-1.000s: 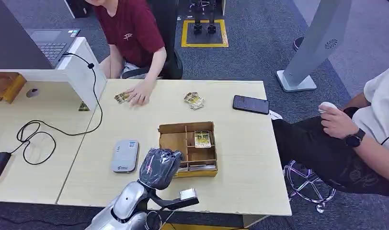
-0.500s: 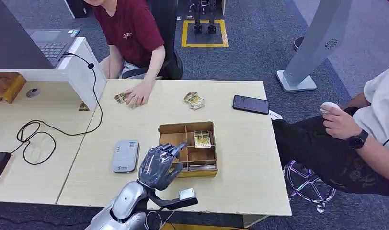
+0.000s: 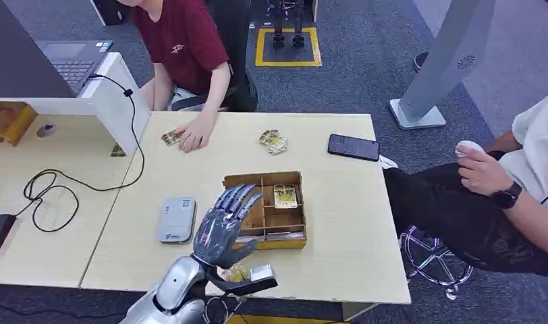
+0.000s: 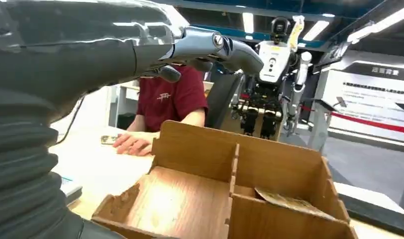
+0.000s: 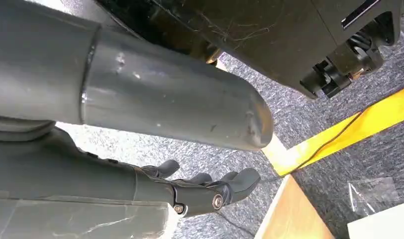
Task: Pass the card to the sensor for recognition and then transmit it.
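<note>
A wooden divided box (image 3: 295, 177) stands mid-table, with a yellow card (image 3: 285, 196) lying in its far right compartment. My left hand (image 3: 223, 225) hovers over the box's left side with its fingers spread, holding nothing. The left wrist view has those fingers (image 4: 215, 46) stretched above the box (image 4: 200, 149), and a card (image 4: 284, 201) lies in a compartment. A small yellowish card-like piece (image 3: 235, 273) shows beside my left wrist. The grey-white sensor (image 3: 176, 219) lies left of the box. My right hand (image 5: 205, 191) hangs over the floor with nothing in it.
A person in a red shirt (image 3: 183, 40) sits across the table, a hand (image 3: 197, 131) on some cards (image 3: 170, 138). More cards (image 3: 273, 141) and a black phone (image 3: 353, 147) lie farther back. Another person (image 3: 501, 189) sits at the right. A black cable (image 3: 55, 185) trails on the left.
My left hand, curled in over the box a second ago, has spread its fingers and lifted slightly. The yellowish piece by the wrist has come into sight.
</note>
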`<state>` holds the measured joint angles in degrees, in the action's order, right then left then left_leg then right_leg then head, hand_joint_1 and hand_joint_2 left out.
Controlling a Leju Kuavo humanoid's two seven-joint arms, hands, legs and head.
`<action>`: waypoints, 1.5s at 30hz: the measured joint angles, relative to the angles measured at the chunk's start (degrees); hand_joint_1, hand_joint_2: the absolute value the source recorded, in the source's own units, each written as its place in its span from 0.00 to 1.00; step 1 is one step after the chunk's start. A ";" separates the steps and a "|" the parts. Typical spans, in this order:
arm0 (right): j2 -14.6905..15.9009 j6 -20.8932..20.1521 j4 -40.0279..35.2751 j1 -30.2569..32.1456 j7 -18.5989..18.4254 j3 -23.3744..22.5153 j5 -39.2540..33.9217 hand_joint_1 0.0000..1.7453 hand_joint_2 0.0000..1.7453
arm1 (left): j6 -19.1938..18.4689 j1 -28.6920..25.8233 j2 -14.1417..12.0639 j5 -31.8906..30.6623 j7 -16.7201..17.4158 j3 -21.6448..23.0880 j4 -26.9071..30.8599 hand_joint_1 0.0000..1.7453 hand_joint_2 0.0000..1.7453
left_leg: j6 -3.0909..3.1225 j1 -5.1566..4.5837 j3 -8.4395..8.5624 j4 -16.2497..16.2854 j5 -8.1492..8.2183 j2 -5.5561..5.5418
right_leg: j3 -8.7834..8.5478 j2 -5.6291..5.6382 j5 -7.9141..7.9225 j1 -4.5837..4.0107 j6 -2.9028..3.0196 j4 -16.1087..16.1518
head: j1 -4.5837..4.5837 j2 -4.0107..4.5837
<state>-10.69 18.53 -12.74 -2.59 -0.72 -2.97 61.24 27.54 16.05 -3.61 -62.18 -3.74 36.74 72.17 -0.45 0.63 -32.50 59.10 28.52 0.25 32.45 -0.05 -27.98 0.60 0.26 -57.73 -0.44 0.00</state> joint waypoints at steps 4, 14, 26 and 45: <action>0.00 0.09 0.02 0.00 0.00 0.02 -0.15 0.00 0.00 | 0.44 -0.12 -0.13 0.65 -0.39 -0.79 0.96 0.00 1.00 | 0.00 0.00 0.00 0.00 0.00 0.00 | 0.00 0.00 0.00 0.00 0.00 0.00 | -0.02 0.00; 0.00 0.26 0.02 0.03 0.09 0.17 -0.22 0.00 0.00 | 0.76 -0.45 -0.35 1.42 -1.20 -1.66 2.88 0.00 1.00 | 0.00 0.00 0.00 0.00 0.00 0.00 | 0.00 0.00 0.00 0.00 0.00 0.00 | 0.00 0.00; 0.00 0.63 0.02 0.05 0.77 0.20 -1.01 0.00 0.00 | -0.78 -1.81 -1.49 8.50 -7.44 -2.10 5.28 0.00 1.00 | 0.00 0.00 0.00 -0.01 0.00 0.03 | 0.00 0.03 0.00 0.00 0.00 -0.01 | 0.00 0.00; 0.02 0.42 0.02 0.11 0.72 0.66 -1.16 0.00 0.00 | -1.62 -8.27 -7.50 6.69 -13.35 1.16 8.52 0.00 1.00 | 0.00 0.00 0.00 -0.01 0.00 0.01 | 0.00 0.02 0.00 0.00 0.00 -0.01 | 0.00 0.00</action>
<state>-10.67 18.95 -12.72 -2.47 0.00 -2.32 60.08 25.92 7.78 -11.10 -55.50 -17.09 37.90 80.70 -0.44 0.63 -32.50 59.10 28.52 0.26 32.46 -0.02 -27.98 0.60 0.26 -57.74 -0.44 0.00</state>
